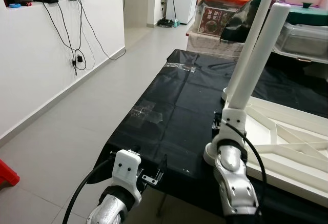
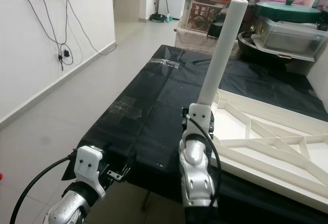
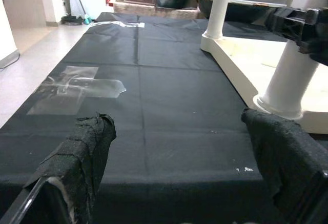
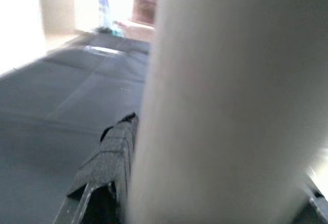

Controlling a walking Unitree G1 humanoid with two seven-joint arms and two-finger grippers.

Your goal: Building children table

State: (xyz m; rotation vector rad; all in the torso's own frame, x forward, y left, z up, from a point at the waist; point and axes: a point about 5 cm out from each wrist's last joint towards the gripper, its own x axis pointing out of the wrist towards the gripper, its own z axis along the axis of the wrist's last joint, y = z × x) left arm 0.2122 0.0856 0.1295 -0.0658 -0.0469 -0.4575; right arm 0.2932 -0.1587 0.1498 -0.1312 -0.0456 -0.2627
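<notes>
While the right end effector (image 4: 205, 203) is clamped low on the upright white leg (image 1: 253, 55), a stiff, light, smooth tube is judged; the left end effector (image 3: 179, 167) is held apart.

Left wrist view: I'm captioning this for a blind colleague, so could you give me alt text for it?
The left gripper's two black fingers stand open above a black cloth on a table. Just beyond them, a white table leg stands upright in the upturned white tabletop, gripped by the right gripper.
</notes>
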